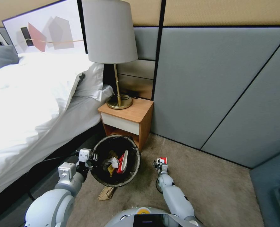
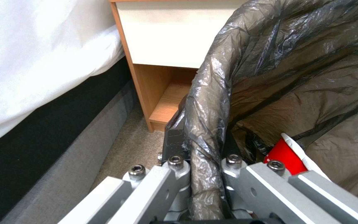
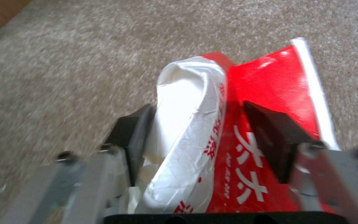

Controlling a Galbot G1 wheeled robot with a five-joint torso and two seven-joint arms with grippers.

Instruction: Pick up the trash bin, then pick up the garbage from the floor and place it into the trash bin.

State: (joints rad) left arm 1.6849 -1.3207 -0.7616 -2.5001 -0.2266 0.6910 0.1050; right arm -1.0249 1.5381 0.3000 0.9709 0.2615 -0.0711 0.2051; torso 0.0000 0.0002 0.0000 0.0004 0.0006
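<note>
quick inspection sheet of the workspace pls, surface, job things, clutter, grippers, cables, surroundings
surface: beige carpet floor
job's things: trash bin with dark liner, held up, wrappers and tissue inside; red-and-white wrapper in the right gripper
clutter: brown crumpled paper on the floor below the bin
grippers: left gripper clamped on the bin rim; right gripper half open, closing on the wrapper, beside the bin
cables: dark cord at the lamp base
surroundings: bed on the left, nightstand, grey wall panels
</note>
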